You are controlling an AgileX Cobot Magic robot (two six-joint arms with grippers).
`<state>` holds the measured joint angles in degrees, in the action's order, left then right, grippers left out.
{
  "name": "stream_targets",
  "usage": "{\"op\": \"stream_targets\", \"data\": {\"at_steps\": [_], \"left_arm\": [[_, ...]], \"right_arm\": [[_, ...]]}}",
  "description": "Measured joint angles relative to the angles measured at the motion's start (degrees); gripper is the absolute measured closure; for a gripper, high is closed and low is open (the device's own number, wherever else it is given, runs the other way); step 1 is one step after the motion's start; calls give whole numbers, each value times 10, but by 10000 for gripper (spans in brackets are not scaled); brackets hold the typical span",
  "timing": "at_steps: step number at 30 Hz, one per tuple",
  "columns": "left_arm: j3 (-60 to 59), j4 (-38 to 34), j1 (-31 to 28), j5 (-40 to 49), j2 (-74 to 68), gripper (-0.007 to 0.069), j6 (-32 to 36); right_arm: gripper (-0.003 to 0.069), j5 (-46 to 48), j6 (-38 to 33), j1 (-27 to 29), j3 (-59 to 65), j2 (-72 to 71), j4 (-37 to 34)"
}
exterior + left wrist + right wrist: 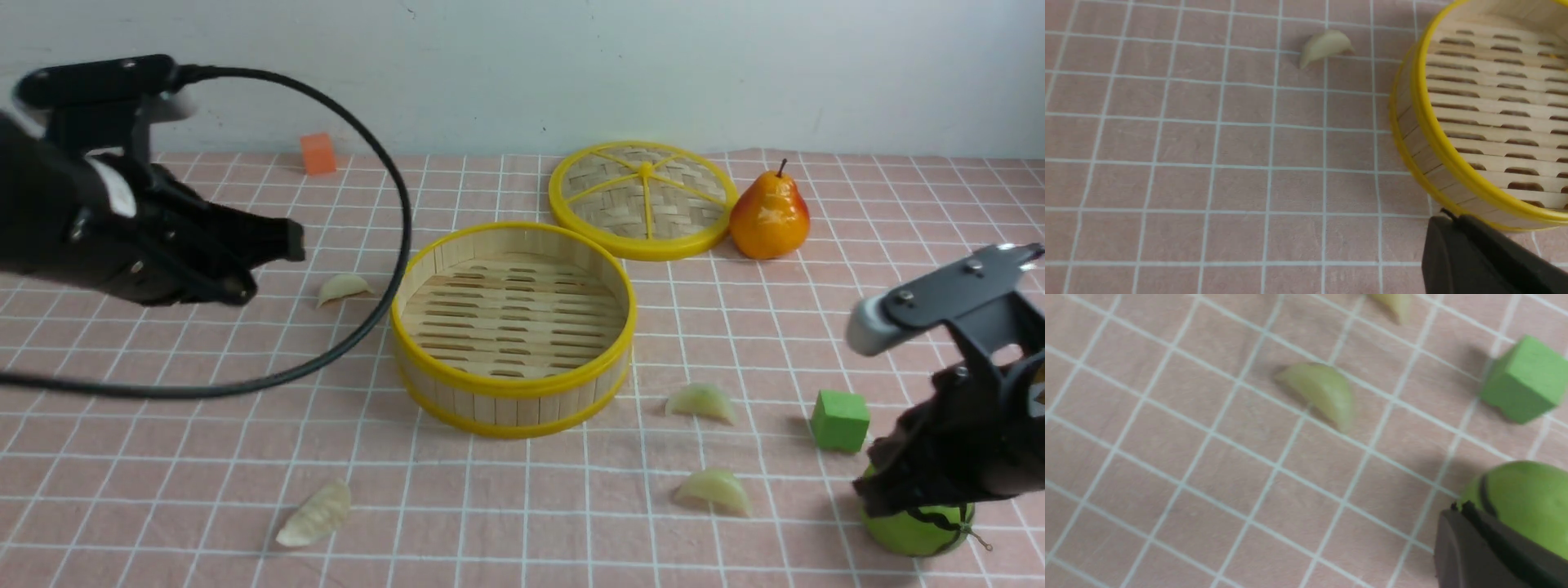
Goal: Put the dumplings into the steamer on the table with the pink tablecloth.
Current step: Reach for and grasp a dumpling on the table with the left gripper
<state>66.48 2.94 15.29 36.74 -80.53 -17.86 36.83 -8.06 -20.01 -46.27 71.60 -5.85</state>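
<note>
A pink cloth [204,457] ruled in thin white squares covers the flat worktop [898,188]. The black left tool [273,265] hangs above the cloth left of the steamer. The right tool [890,488] sits over a glossy green ball [918,531] with dark stripes. Both tools are closed.

The steamer [513,384], a round shallow basket of wooden strips with a slatted floor and yellow plastic rims, stands mid-worktop. Behind it lies a flat woven lid [645,200], which seems to touch a shiny orange-yellow pear [770,216]. A matte green cube [839,420] sits near the right tool, and an orange cube [317,153] sits by the far wall.

The dumplings are smooth crescents, all on the cloth outside the steamer: one cream dumpling [343,287] to its left, another cream dumpling [314,514] at front left, and each pale green dumpling [702,403] [714,492] at front right.
</note>
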Motion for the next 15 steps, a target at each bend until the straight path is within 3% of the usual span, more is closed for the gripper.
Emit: {"op": "stream_targets", "data": {"at_steps": [1,2,5,9,15], "left_arm": [[6,-6,-2,3,-5,638,0],[59,-51,-21,18,-52,638,54],[146,-118,-51,42,-132,638,126],[260,-117,-68,79,-245,633,212],[395,-88,-69,108,-395,456,341]], "right_arm": [[676,1,-4,-1,-1,3,-3],[676,11,-38,-7,-2,13,-30],[676,17,-90,-9,-2,23,-64],[674,17,-133,-9,-2,23,-93],[673,12,-152,-9,-3,23,-105]]}}
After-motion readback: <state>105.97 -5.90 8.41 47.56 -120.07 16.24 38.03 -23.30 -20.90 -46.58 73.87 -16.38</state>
